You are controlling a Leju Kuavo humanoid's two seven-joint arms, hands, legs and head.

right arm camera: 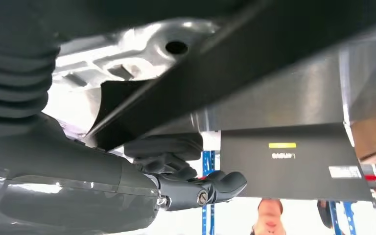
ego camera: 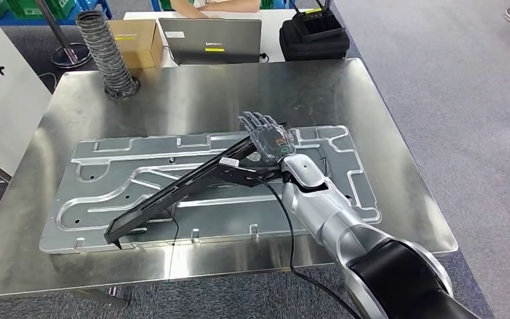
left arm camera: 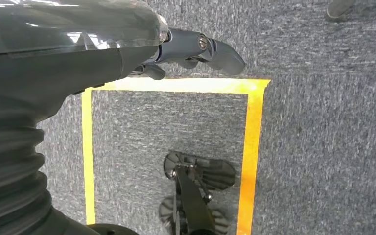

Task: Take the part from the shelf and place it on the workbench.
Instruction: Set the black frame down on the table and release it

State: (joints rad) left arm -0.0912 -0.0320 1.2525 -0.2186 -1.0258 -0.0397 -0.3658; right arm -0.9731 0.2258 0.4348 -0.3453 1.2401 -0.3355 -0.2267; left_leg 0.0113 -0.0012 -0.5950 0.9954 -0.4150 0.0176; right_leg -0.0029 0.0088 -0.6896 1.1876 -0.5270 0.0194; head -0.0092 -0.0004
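Laptop (ego camera: 210, 40) (hose (ego camera: 106, 53) beside) behind workbench (ego camera: 192, 93).

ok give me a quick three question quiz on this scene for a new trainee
1. True or false: the right hand holds the long black part.
2. Which end of the black part touches down? A) the end far from the hand, on the grey metal panel B) the end by the hand C) neither
3. Fill in: at the steel table's far left corner stands a ribbed ____.

Key: 1 false. 2 A: the far tip meets the panel near its front edge, and the part slopes up to the hand. 3 hose. The left hand hangs over carpet, holding nothing.
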